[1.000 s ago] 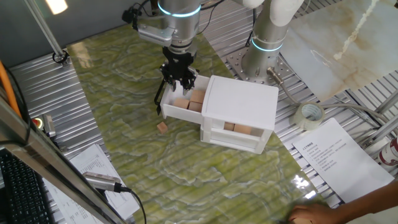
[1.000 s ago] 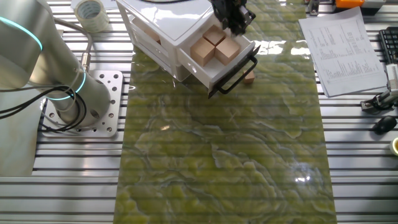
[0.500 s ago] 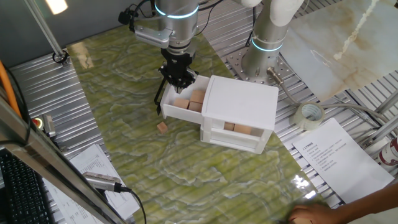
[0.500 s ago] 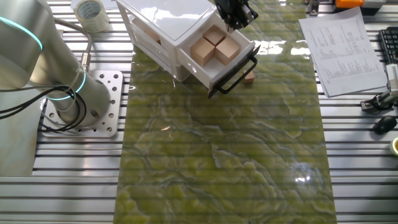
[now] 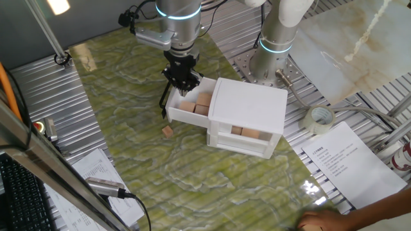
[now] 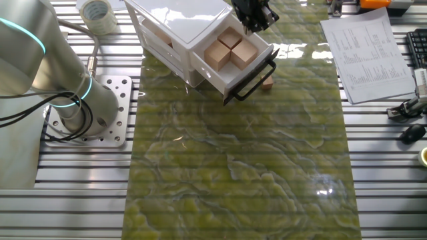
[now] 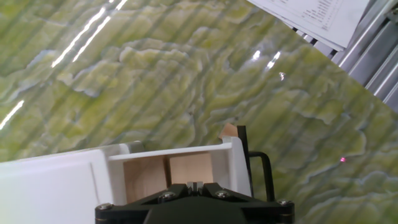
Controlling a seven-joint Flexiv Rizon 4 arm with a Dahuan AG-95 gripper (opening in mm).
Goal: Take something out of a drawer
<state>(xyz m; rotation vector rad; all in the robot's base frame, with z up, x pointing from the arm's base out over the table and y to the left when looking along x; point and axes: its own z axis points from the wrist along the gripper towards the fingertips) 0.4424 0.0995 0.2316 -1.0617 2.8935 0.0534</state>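
Drawer (image 5: 186, 113) pulled out of the white cabinet (image 5: 249, 106), black handle (image 6: 257, 80) toward open green worktop (image 5: 128, 90). Fingers (image 5: 182, 82) closed together, holding nothing, above the drawer's back corner. Three cubes (image 6: 230, 48) lie in the drawer. One further cube (image 5: 167, 131) sits on the worktop just beside the handle; lower compartment shows more.

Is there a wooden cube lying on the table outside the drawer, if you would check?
Yes, one wooden cube lies on the green mat in front of the open drawer.
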